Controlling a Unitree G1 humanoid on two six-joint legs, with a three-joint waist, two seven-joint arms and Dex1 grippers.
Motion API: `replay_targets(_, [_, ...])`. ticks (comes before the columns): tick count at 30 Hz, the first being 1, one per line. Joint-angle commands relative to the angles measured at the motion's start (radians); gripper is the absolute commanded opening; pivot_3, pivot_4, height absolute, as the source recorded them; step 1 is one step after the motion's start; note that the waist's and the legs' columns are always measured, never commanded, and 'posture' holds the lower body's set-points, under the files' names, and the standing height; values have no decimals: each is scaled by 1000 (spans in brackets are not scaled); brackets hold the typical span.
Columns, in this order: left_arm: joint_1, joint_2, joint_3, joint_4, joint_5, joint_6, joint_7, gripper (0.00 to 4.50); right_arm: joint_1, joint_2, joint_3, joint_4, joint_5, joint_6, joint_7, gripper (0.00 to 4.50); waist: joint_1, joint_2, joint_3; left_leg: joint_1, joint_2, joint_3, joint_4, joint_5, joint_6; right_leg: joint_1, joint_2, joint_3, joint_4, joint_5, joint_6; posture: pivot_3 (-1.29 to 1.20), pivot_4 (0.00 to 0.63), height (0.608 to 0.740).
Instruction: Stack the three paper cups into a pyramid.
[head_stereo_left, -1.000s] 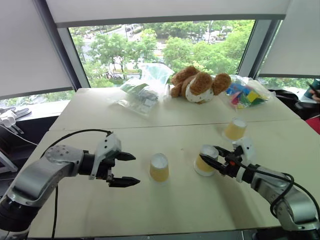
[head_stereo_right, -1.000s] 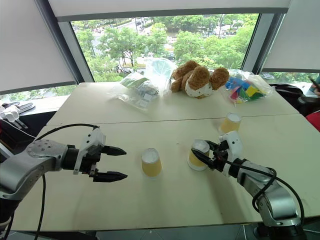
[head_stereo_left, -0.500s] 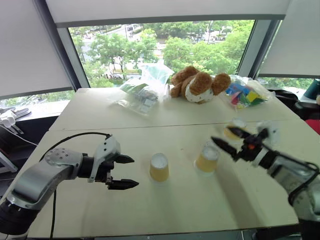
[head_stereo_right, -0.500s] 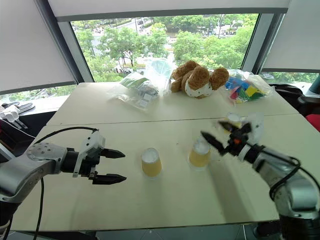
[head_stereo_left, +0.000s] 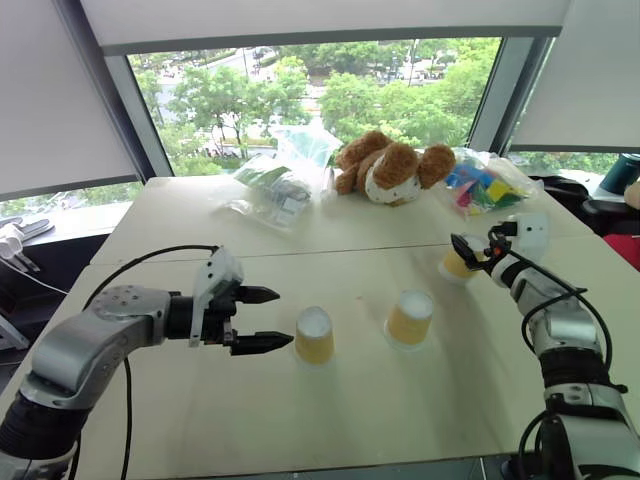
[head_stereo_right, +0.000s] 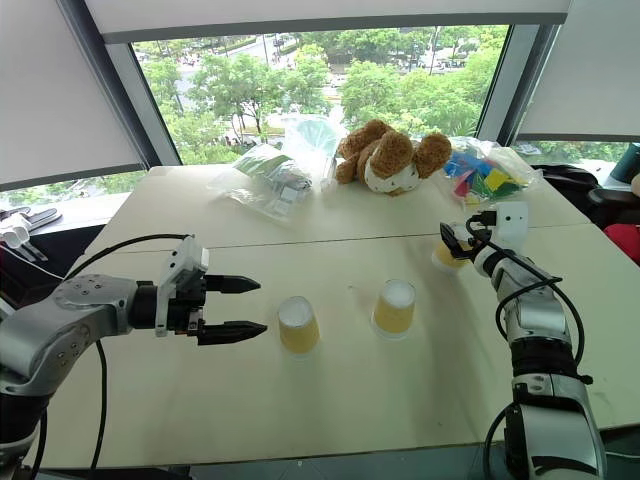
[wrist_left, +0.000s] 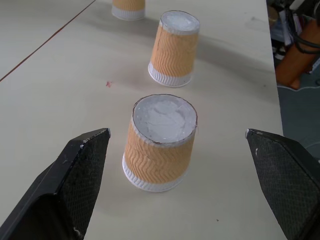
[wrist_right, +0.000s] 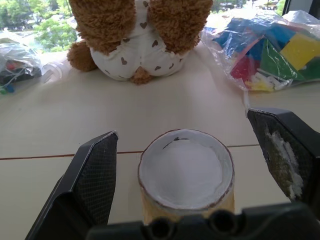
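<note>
Since a second ago the right gripper (head_stereo_right: 458, 237) has let go of the middle cup (head_stereo_right: 394, 307) and swung out toward the counter's right edge, where its jaws now stand wide on either side of the far cup (wrist_right: 186, 176) without touching it. Left gripper (head_stereo_left: 262, 319) hovers level, jaws fully apart, pointing at the near cup (wrist_left: 160, 142) from the counter's left side. All three cups stand upside down, well apart, on the near counter (head_stereo_left: 350, 410). Open room lies along the front edge. No writing is readable.
</note>
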Motion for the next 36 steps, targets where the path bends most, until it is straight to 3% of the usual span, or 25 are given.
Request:
replay_targets(1, [17,14,42,-34,-15,-2,16,4500,-52,3,-10,59,0,-43,20,4439,-5,0,0,0,0,0,0,0,0,0,0,0,0,0,0,0,150,740])
replay_targets(7, [42,14,40,-44,-6,-11,28,4500,-69,16,-8,115,-2,-56,40,4439,-13,0,0,0,0,0,-1,0,0,0,0,0,0,0,0,0,150,740])
replay_targets(10, [42,14,36,-41,-2,-14,29,4500,-73,19,-16,130,-1,-76,33,3685,-12,0,0,0,0,0,0,0,0,0,0,0,0,0,0,0,150,740])
replay_targets(13, [42,15,31,-38,2,-18,26,4500,-75,21,-20,134,5,-80,35,2354,-12,0,0,0,0,0,0,0,0,0,0,0,0,0,0,0,150,740])
replay_targets(17, [33,14,21,-26,10,-24,18,4500,-60,16,-33,82,22,-69,41,2337,-13,0,0,0,0,0,0,0,0,0,0,0,0,0,0,0,150,740])
replay_targets(20, [17,14,11,-7,18,-31,4,4500,15,-24,-41,-105,54,-23,107,2337,-10,0,0,-1,0,0,0,0,0,-1,0,0,0,0,0,0,150,740])
replay_targets(23, [0,13,-2,15,26,-38,-14,4500,191,-101,-33,-373,98,60,236,2337,-1,0,0,-5,-1,-3,1,0,0,-3,0,0,1,0,0,0,150,740])
replay_targets(28, [-25,0,-35,53,41,-58,-36,4500,468,-154,-106,-756,306,273,353,2337,9,0,0,-7,-2,-3,4,0,0,-4,0,0,1,0,0,0,150,740])
replay_targets(32, [-46,-5,-55,72,48,-65,-55,4500,585,-168,-107,-836,311,298,382,2337,16,0,0,-7,-1,-1,5,0,0,-5,0,0,1,0,0,0,150,740])
replay_targets(36, [-60,-1,-61,94,58,-72,-71,4500,604,-163,-95,-834,295,280,387,2337,20,0,0,-7,-1,-1,5,0,0,-5,0,0,1,0,0,0,150,740])
